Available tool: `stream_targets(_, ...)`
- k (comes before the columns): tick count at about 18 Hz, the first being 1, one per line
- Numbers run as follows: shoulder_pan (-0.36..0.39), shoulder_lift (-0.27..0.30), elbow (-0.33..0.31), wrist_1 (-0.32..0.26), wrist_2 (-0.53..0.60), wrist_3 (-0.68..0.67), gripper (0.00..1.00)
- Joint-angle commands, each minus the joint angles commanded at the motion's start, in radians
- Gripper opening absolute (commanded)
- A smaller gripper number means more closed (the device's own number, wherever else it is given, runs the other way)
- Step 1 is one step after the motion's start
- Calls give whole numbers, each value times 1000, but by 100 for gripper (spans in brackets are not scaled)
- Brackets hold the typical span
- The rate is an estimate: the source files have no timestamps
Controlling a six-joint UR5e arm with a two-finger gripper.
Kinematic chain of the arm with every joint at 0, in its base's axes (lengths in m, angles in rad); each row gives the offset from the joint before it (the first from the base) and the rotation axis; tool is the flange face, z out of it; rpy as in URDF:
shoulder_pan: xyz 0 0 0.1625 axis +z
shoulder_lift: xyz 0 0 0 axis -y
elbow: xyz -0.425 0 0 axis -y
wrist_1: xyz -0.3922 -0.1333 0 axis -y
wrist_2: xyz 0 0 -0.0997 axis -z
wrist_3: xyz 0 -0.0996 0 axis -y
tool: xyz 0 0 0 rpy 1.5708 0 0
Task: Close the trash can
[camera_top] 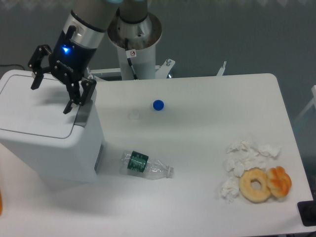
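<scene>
The large boxy white plastic trash can stood directly under the black two-finger claw, at the left end of the white table. Its flat lid lay down, and its grey latch side pointed right. The claw's fingers were spread wide above the lid, pinching nothing.

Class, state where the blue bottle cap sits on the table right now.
The blue bottle cap lies on the table in the upper middle, right of the trash can and above the plastic bottle.
</scene>
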Motion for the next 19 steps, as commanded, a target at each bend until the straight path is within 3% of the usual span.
stream_targets(4, 31, 3, 31, 0, 214, 37, 100)
stream_targets(9, 60, -1, 37, 0, 264, 147, 100)
stream_targets(13, 81, 2, 38, 2, 432, 325, 100)
stream_targets(19, 94, 11, 37, -2, 540, 456, 100)
